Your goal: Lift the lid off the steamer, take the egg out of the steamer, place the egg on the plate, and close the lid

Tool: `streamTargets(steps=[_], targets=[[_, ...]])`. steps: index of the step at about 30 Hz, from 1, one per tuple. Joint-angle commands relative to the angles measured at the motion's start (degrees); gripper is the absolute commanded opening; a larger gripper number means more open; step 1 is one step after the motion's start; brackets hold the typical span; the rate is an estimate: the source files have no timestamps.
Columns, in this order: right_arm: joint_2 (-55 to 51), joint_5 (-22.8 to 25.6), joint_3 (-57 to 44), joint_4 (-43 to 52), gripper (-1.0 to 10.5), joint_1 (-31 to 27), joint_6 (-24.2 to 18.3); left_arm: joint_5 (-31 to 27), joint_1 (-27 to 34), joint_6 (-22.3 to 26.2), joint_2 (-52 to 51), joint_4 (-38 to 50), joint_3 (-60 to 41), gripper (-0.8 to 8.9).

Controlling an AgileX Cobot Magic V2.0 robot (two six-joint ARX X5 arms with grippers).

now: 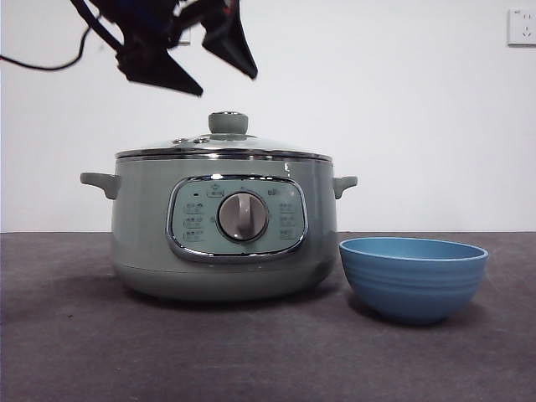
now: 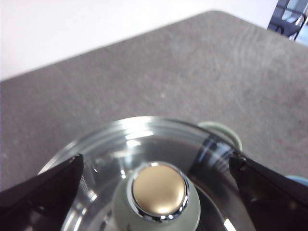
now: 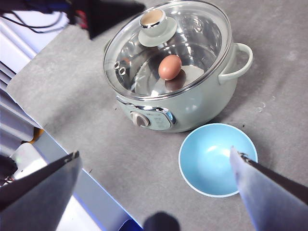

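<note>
Nearest the front camera sits the round, ridged blue plate (image 1: 413,276), bowl-shaped and holding nothing, just beside the large sage-green electric steamer (image 1: 224,226). The clear domed glass lid (image 3: 178,38) with its chrome rim is seated on the pot, and a brown egg (image 3: 170,67) shows through it on the metal bottom. The glass is probably fairly heavy, slippery and breakable, so the pale green knob (image 2: 159,192) is the sensible hold. The left gripper (image 2: 156,168) hovers above that knob, jaws spread wide. The right gripper (image 3: 154,159), also spread, waits high over the table.
</note>
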Motion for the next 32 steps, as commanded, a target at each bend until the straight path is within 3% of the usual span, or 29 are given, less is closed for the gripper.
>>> streamTargets(steps=[1, 9, 12, 18, 21, 24, 27, 29, 32], targets=[[0.1, 0.1, 0.1, 0.3, 6.0, 0.2, 0.4, -0.4, -0.7, 1.0, 2.0, 0.3, -0.1, 5.97], [0.1, 0.1, 0.1, 0.3, 6.0, 0.2, 0.5, -2.5, -1.6, 1.2, 4.7, 0.2, -0.1, 5.88], [0.1, 0.1, 0.1, 0.3, 6.0, 0.2, 0.5, -2.3, -2.0, 1.2, 4.8, -0.2, -0.1, 4.94], [0.1, 0.1, 0.1, -0.1, 6.0, 0.2, 0.9, -2.0, -2.2, 1.1, 4.9, -1.0, -0.1, 4.93], [0.1, 0.1, 0.1, -0.3, 6.0, 0.2, 0.9, -2.0, -2.2, 1.1, 4.9, -2.8, -0.1, 4.01], [0.1, 0.1, 0.1, -0.3, 6.0, 0.2, 0.9, -2.0, -2.2, 0.6, 4.9, -3.0, -0.1, 3.93], [0.1, 0.1, 0.1, -0.4, 6.0, 0.2, 1.2, -2.0, -2.2, 0.4, 4.9, -3.0, -0.1, 2.02], [0.1, 0.1, 0.1, -0.4, 6.0, 0.2, 1.2, -2.0, -2.2, 0.2, 4.9, -2.8, -0.1, 1.25], [0.1, 0.1, 0.1, -0.3, 6.0, 0.2, 1.2, -2.0, -2.2, 0.0, 4.9, -2.4, -0.1, 1.16]])
